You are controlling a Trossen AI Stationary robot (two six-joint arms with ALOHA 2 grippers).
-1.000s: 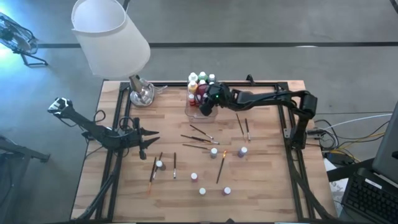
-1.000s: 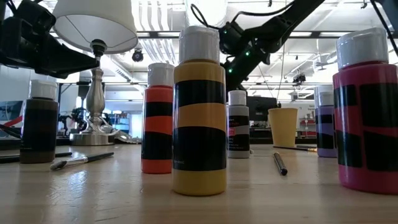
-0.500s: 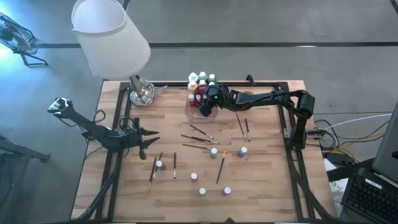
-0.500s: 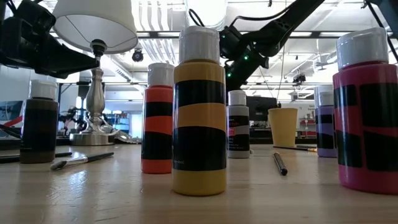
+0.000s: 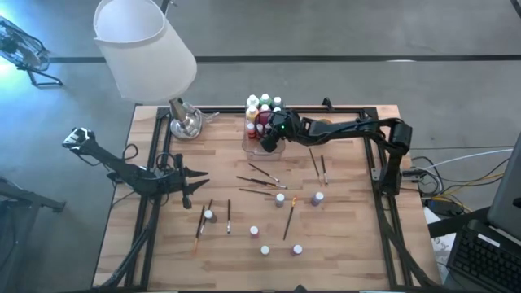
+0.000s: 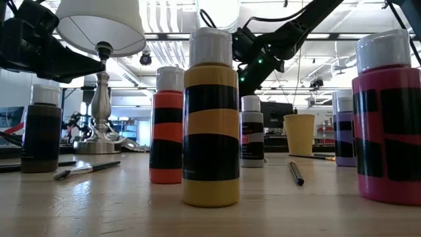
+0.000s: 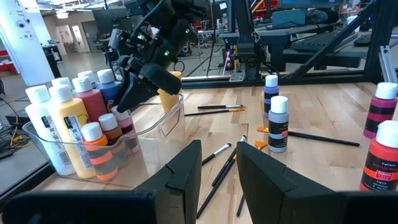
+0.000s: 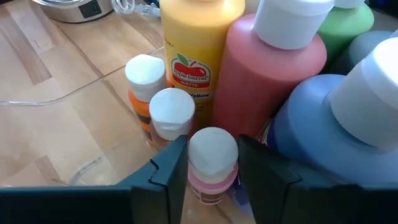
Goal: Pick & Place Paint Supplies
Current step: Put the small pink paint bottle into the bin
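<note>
Change: right gripper (image 8: 211,163) has stayed still since a second ago; all else unmoved.
Bottle: small pink paint bottle (image 8: 212,163), white cap, sits between the right gripper's fingers inside the clear plastic box (image 7: 163,121).
Grip: whether the jaws pinch or have freed it cannot be told.
Method: I judge it best to open fully, lift straight up, avoid nudging neighbours.
Materials: smooth round plastic bottles, rigid transparent box, wood-grain table (image 5: 342,236).
Left gripper (image 5: 198,175): fingers slightly apart, empty.
</note>
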